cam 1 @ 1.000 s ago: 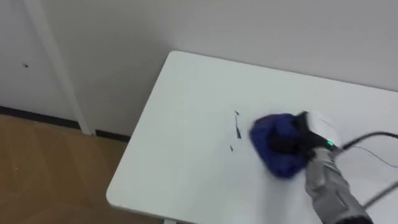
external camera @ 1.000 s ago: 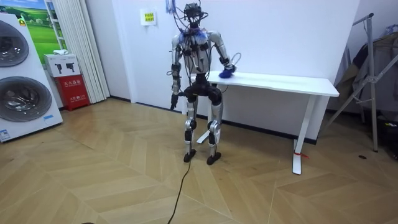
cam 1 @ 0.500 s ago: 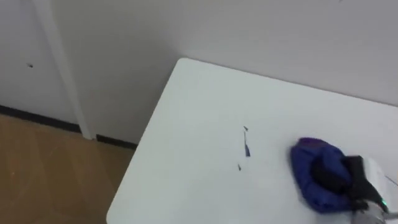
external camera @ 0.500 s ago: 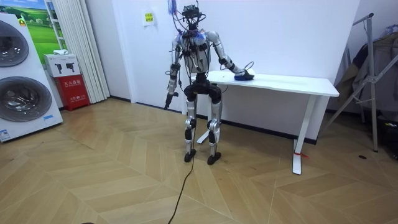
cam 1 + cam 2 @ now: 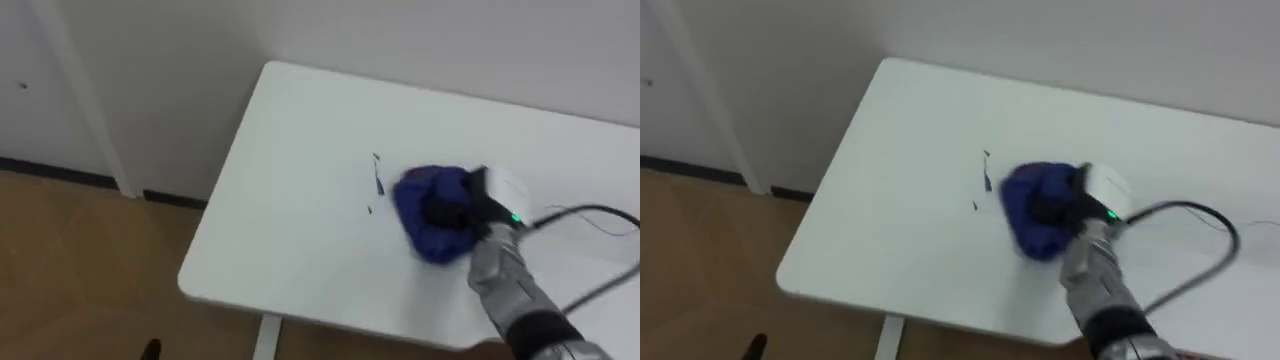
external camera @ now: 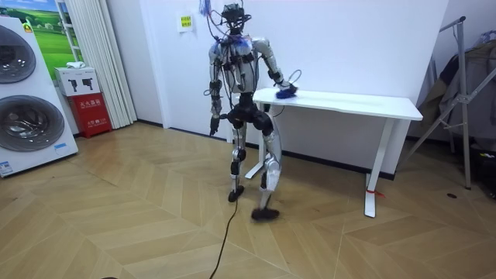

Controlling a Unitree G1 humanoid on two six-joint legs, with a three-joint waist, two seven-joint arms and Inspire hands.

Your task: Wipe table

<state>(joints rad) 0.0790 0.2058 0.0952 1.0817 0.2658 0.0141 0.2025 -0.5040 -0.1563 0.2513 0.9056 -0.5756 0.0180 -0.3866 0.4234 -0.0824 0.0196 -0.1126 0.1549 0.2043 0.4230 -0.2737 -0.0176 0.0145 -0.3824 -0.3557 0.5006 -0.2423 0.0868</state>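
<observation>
Right hand [image 5: 480, 203]: on blue cloth [image 5: 418, 193], grip cannot be told.
Table [image 5: 290, 180]: dark marks [image 5: 378, 184] just beside cloth.
Wall notice [image 6: 184, 21]: unreadable.

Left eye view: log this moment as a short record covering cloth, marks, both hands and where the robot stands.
cloth: crumpled blue cloth on the white rectangular table, towards its left end
marks: small dark marks just left of the cloth, uncovered
right hand: on top of the cloth
left hand: hanging at the robot's side
robot: standing at the table's end, on the room view's left
</observation>
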